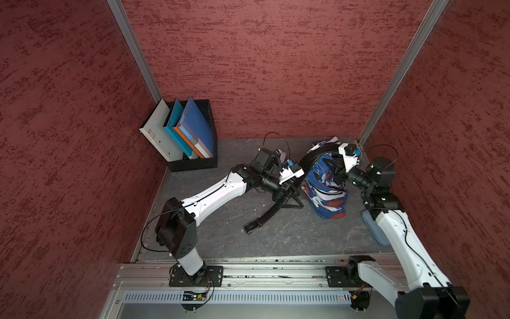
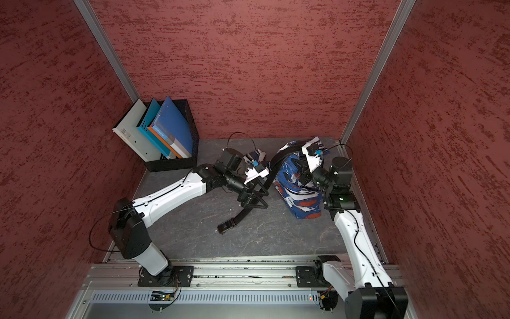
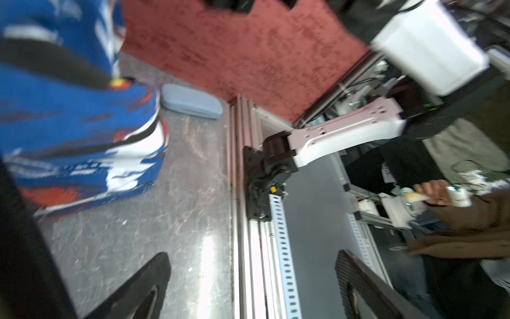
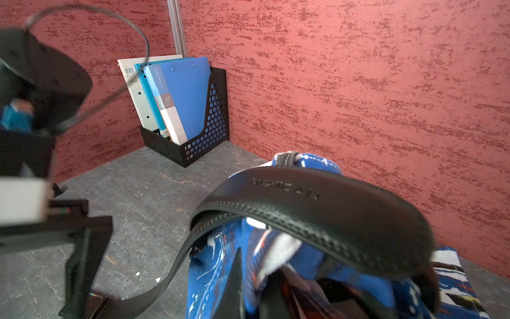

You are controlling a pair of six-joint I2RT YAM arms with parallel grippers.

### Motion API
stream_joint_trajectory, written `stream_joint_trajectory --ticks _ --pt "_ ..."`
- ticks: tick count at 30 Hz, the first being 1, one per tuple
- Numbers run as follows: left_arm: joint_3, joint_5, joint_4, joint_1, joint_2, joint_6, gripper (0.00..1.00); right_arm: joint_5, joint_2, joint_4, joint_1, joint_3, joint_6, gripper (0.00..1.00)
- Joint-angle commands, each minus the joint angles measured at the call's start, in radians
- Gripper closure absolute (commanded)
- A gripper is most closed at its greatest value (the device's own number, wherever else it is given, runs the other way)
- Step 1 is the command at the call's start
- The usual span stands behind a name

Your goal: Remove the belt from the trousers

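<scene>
Belt (image 1: pixel 269 215) slants off trousers (image 1: pixel 325 193), buckle (image 1: pixel 251 227) frontmost

belt (image 4: pixel 317 210): matt black leather-look, stitched | trousers (image 1: pixel 328 190): printed cloth | table (image 1: pixel 276 240): matt stone-look | walls (image 1: pixel 262 69): rough red | file holder (image 4: pixel 212 124): black plastic | rail (image 1: pixel 262 266): bare metal

- Red textured walls (image 1: pixel 262 69) on 3 sides of me, w/ alu corner posts (image 1: pixel 134 47).
- Grey marbled floor (image 1: pixel 220 243) (some glare).
- Black file rack (image 1: pixel 193 165) in far-left corner, blue folders (image 1: pixel 197 124) inside.
</scene>
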Motion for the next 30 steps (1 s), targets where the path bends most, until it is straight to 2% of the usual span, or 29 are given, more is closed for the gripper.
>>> stream_joint_trajectory --ticks 1,3,5,7,11,14,16,17,22,24,26,28,30 --pt "-0.063 -0.316 0.224 0.069 -0.069 0.037 0.02 -0.023 -0.049 0.070 0.017 0.003 -0.010 1.00" --pt "-0.124 -0.435 0.310 0.069 -0.101 0.106 0.00 0.000 -0.061 0.060 0.026 -0.002 0.001 1.00" --pt "-0.171 -0.417 0.382 0.055 -0.104 0.152 0.00 0.016 -0.069 0.054 0.034 -0.003 0.022 1.00" --pt "-0.173 -0.317 0.420 0.047 -0.063 0.137 0.00 0.012 -0.071 0.058 0.038 -0.008 0.038 1.00" --pt "-0.030 0.041 0.360 0.050 0.095 0.066 0.03 -0.025 -0.075 0.083 0.040 -0.018 0.056 1.00" --pt "0.072 0.246 0.246 0.050 0.178 0.053 0.16 -0.030 -0.086 0.078 0.042 -0.014 0.052 1.00" --pt "0.097 0.307 0.151 0.057 0.197 0.083 0.28 -0.016 -0.095 0.056 0.042 -0.004 0.033 1.00" --pt "0.091 0.320 0.120 0.061 0.197 0.089 0.30 -0.001 -0.100 0.046 0.042 0.000 0.023 1.00" --pt "0.019 0.349 0.021 0.068 0.162 0.138 0.34 0.047 -0.101 0.042 0.041 0.012 -0.007 1.00" --pt "0.014 0.352 0.033 0.061 0.165 0.126 0.46 0.034 -0.089 0.071 0.041 0.010 0.014 1.00" --pt "0.027 0.350 0.107 0.046 0.184 0.041 0.72 0.028 -0.079 0.090 0.045 0.006 0.032 1.00" --pt "0.056 0.350 0.165 0.039 0.201 -0.026 0.83 0.032 -0.077 0.083 0.048 0.002 0.020 1.00" --pt "0.093 0.357 0.169 0.043 0.209 -0.041 0.97 0.042 -0.080 0.057 0.048 0.004 -0.003 1.00"
